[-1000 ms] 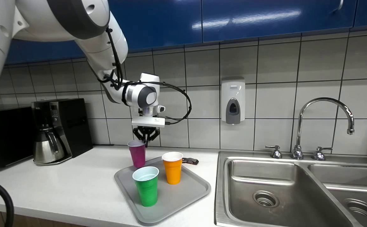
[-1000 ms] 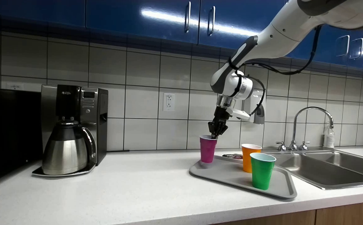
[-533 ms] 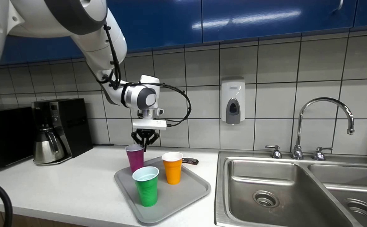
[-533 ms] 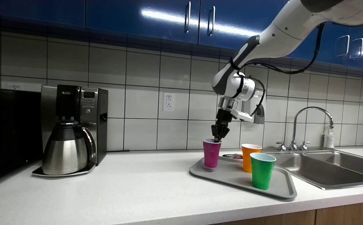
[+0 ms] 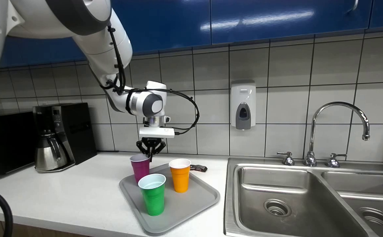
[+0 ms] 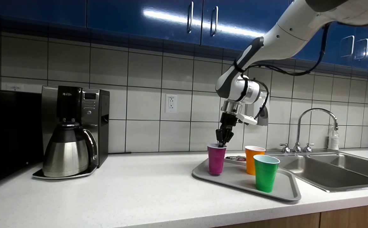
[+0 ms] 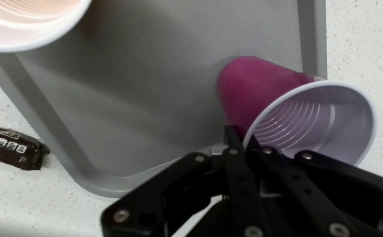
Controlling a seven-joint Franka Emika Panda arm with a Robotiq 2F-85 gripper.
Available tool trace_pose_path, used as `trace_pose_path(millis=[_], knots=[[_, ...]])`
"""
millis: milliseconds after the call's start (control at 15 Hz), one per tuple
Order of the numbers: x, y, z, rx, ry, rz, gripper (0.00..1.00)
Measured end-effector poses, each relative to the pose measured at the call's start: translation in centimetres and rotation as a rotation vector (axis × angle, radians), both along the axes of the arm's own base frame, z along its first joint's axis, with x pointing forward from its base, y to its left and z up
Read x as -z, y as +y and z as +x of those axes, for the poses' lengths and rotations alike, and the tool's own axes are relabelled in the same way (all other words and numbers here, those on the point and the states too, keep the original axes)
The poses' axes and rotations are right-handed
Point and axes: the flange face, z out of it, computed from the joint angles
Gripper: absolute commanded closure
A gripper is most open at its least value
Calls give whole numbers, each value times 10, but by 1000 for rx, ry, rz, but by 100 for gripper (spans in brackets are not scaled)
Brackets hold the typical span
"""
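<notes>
My gripper is shut on the rim and wall of the magenta cup, one finger inside the cup and one outside. The cup is near upright, its base at the tray's surface; I cannot tell if it touches. The gripper points down from above in both exterior views. The grey tray lies on the counter. An orange cup and a green cup stand upright on it. The orange cup's pale inside shows at the wrist view's top left; the green cup is out of that view.
A dark wrapped bar lies on the counter behind the tray. A steel double sink with a tall faucet is beside it. A coffee maker with a steel carafe stands on the counter. Blue cabinets hang above.
My gripper has lowered the magenta cup toward the tray and carried it slightly farther over it. The green cup, orange cup and tray have not moved.
</notes>
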Motion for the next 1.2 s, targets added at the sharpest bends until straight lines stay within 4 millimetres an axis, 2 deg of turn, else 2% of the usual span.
trace_pose_path(millis=[133, 200, 267, 400, 867, 1200], knots=[[2, 0, -2, -2, 5, -1, 99], [3, 0, -2, -2, 7, -1, 70], [4, 0, -3, -2, 9, -1, 68], [6, 0, -4, -2, 12, -2, 56], [7, -4, -5, 2, 15, -5, 2], [-2, -11, -4, 14, 1, -11, 0]])
